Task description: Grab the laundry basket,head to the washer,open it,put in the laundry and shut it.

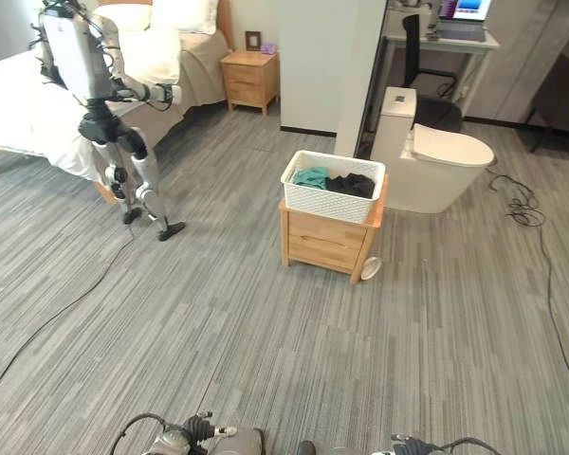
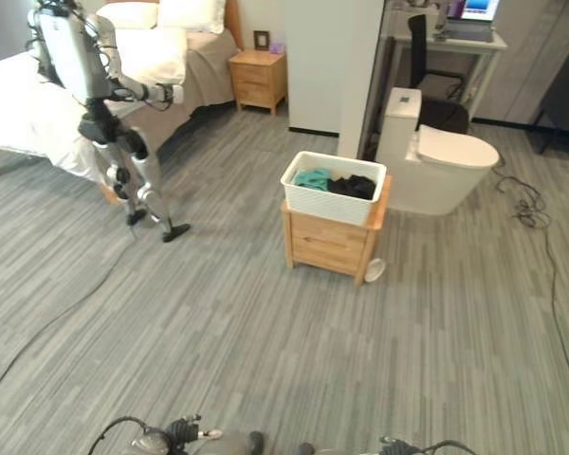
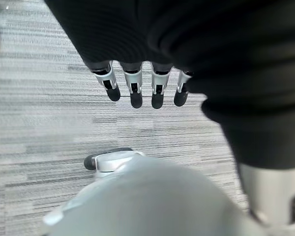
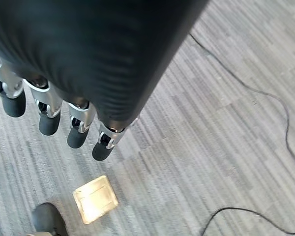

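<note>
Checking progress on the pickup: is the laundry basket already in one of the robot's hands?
No: the laundry basket sits on a small wooden cabinet across the floor, while the left hand and right hand hang empty over carpet.

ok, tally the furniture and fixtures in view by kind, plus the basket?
Laundry basket: 1
Wooden cabinets: 2, one under the basket, one beside the bed
Bed: 1
Toilet: 1
Desk: 1
Office chair: 1
Total: 7
</note>
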